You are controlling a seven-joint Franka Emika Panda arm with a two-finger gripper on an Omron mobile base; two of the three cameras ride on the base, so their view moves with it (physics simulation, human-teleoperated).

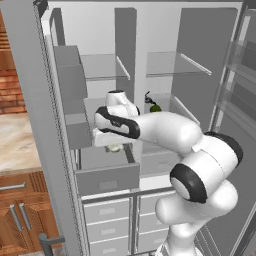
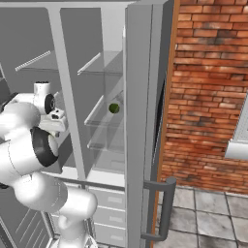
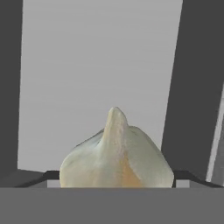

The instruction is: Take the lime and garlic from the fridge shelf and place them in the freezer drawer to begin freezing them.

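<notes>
- Claw (image 1: 114,145) is hovering over the open freezer drawer (image 1: 107,179), apparently pinching the garlic (image 3: 116,157).
- Lime (image 2: 114,108) is sitting on the fridge shelf (image 2: 99,118).
- I'd be lowering before releasing, so the garlic isn't bouncing out.

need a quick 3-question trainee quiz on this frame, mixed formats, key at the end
1. True or false: the lime lies on a fridge shelf.
2. Which thing sits close up in front of the hand camera? A) a bottle B) the garlic C) a spoon
3. Fill in: the freezer drawer under the arm stands ___ (open or shut).

Key: 1 true; 2 B; 3 open.
</notes>
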